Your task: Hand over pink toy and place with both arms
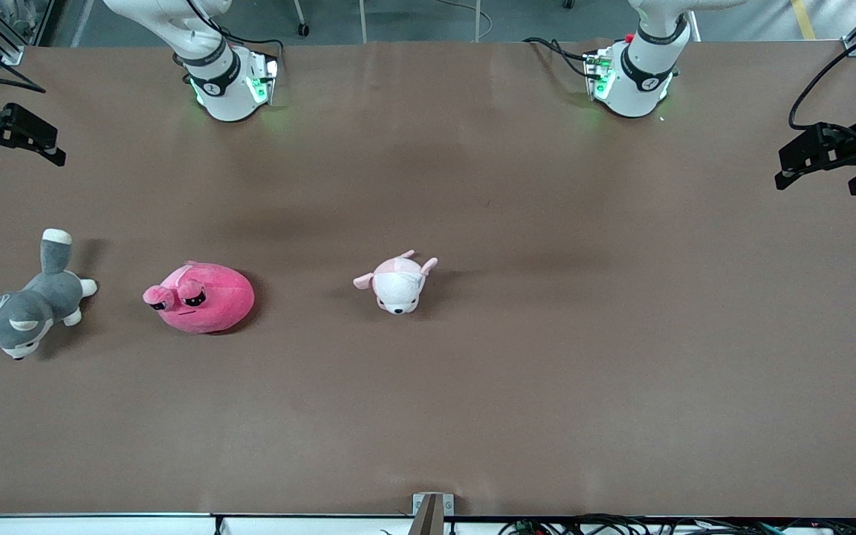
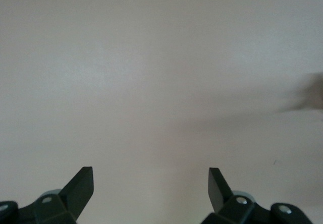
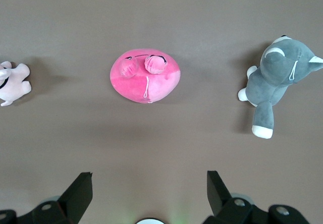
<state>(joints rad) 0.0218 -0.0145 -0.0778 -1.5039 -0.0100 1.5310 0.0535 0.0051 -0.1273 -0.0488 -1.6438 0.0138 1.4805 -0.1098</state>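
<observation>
The pink toy (image 1: 205,297) lies on the brown table (image 1: 547,357) toward the right arm's end, eyes facing the front camera. It also shows in the right wrist view (image 3: 146,76). My right gripper (image 1: 49,145) hangs open and empty, high at the right arm's end of the table, apart from the toy; its jaws (image 3: 150,179) stand wide. My left gripper (image 1: 788,167) hangs open and empty at the left arm's end, far from the toy. In the left wrist view the gripper (image 2: 151,176) shows over bare table only.
A grey-and-white husky plush (image 1: 23,308) lies beside the pink toy, closer to the right arm's end; it also shows in the right wrist view (image 3: 277,75). A pale pink-and-white puppy plush (image 1: 398,284) lies near the table's middle, and at the edge of the right wrist view (image 3: 12,82).
</observation>
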